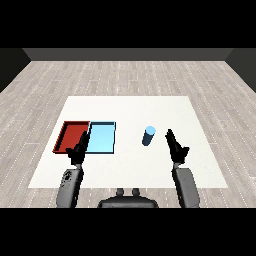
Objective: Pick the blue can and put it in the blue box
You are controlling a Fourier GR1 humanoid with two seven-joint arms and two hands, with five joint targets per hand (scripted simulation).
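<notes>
Head view shows the white bench (130, 170) with a blue can (148, 136) standing upright near its middle, untouched and well apart from the light blue tray (102, 138) to its left. A red tray (72, 136) lies just beside the blue one, on its far left side. The right hand (176, 147) sits near the can, to its right, with its fingers straight and apart, holding nothing. The left hand (79, 150) rests over the near edge of the two trays, fingers likewise straight and holding nothing. By my reading the task has barely begun (nothing is grasped, the blue tray holds nothing). What is left is everything: reach the can, curl round it, lift, carry it leftward and set it inside the blue tray.
</notes>
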